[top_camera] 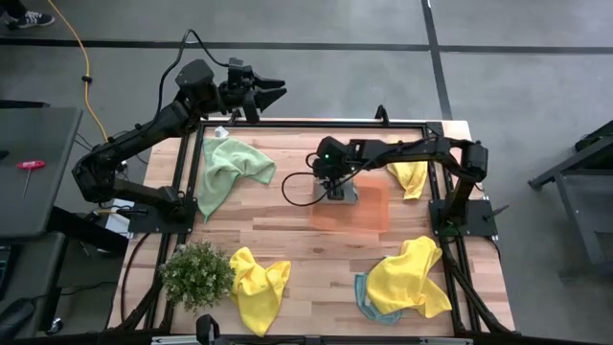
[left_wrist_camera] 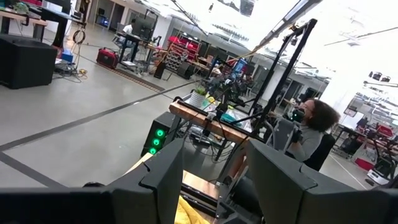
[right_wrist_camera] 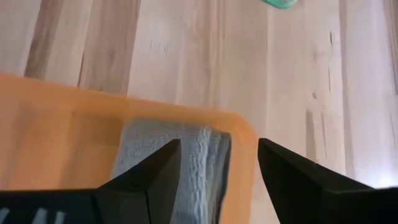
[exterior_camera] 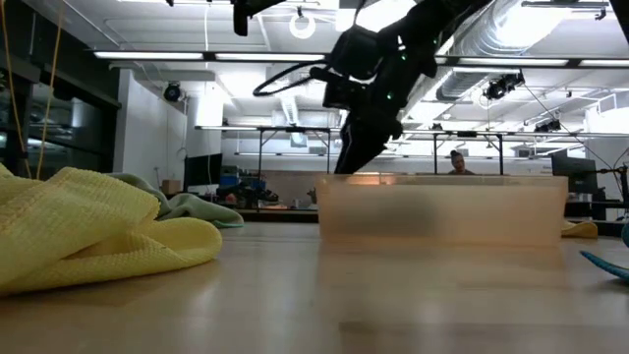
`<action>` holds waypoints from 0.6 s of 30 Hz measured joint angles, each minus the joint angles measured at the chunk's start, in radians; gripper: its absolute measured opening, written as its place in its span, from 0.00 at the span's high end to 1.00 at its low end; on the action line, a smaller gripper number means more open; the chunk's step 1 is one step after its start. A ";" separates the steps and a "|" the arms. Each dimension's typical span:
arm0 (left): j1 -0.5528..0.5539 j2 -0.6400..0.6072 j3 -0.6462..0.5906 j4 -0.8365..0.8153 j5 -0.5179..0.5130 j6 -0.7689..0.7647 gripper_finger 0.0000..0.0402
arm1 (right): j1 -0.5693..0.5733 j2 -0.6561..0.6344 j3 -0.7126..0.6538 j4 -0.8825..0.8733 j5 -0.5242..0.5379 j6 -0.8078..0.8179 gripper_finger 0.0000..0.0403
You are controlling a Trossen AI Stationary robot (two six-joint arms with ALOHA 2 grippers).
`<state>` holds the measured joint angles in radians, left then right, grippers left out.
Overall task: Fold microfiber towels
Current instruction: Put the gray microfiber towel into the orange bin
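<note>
Towels lie scattered on the wooden counter (top_camera: 287,235).

High view: pale green towel (top_camera: 228,171) at back left; yellow towel (top_camera: 259,286) at front, beside potted plant (top_camera: 197,273); another yellow towel (top_camera: 410,278) at front right, lying over a teal towel (top_camera: 369,299); small yellow towel (top_camera: 412,176) at back right by the right arm's base. Grey folded towel (top_camera: 345,192) sits at the left corner of the orange tray (top_camera: 359,211), mid-counter. Right gripper (top_camera: 333,187) is over that grey towel, fingers apart, not grasping. Left gripper (top_camera: 273,93) is raised beyond the counter's back edge, fingers spread, empty.

Low view: yellow towel (exterior_camera: 93,236) in foreground left, green towel (exterior_camera: 187,206) behind it, translucent tray wall (exterior_camera: 442,211) mid-frame, w/ right arm coming down behind it; teal edge (exterior_camera: 604,264) at right.

Left wrist view: fingers (left_wrist_camera: 161,177) apart, nothing betw. them; room beyond, seated person (left_wrist_camera: 308,134).

Right wrist view: fingers (right_wrist_camera: 155,171) released just above grey towel (right_wrist_camera: 168,162), which lies inside the tray's corner (right_wrist_camera: 62,137).
</note>
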<state>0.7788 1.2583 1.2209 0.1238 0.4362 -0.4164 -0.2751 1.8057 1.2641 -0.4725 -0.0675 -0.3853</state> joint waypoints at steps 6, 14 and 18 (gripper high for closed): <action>0.000 0.000 0.000 0.000 0.001 0.000 0.59 | -0.021 -0.006 0.034 -0.175 -0.034 0.022 0.49; 0.000 0.000 0.000 0.000 0.001 0.001 0.59 | -0.065 -0.144 -0.068 -0.205 -0.066 0.136 0.49; 0.000 -0.001 0.000 0.000 0.001 0.001 0.59 | -0.061 -0.251 -0.163 -0.101 -0.135 0.252 0.49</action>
<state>0.7788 1.2575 1.2209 0.1242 0.4374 -0.4156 -0.3360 1.5550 1.1007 -0.5733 -0.2025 -0.1330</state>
